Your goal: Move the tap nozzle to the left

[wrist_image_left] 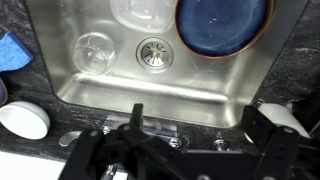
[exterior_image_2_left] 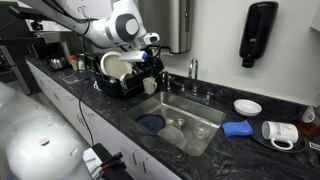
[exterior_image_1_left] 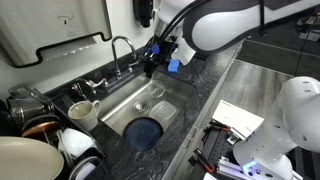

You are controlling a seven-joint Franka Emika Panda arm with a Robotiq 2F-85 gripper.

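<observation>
Right now the tap nozzle (exterior_image_1_left: 122, 44) arches from the back rim of the sink (exterior_image_1_left: 165, 104) over its basin. Your pincer (exterior_image_1_left: 151, 64) hangs near it above that rim, jaws spread and empty, seemingly placed to push it round sideways.

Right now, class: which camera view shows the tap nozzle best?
An exterior view: the nozzle shows its whole arch from the side, above the sink. In an exterior view the nozzle is small and seen edge-on. The wrist view shows the sink basin, but no clear nozzle.
</observation>
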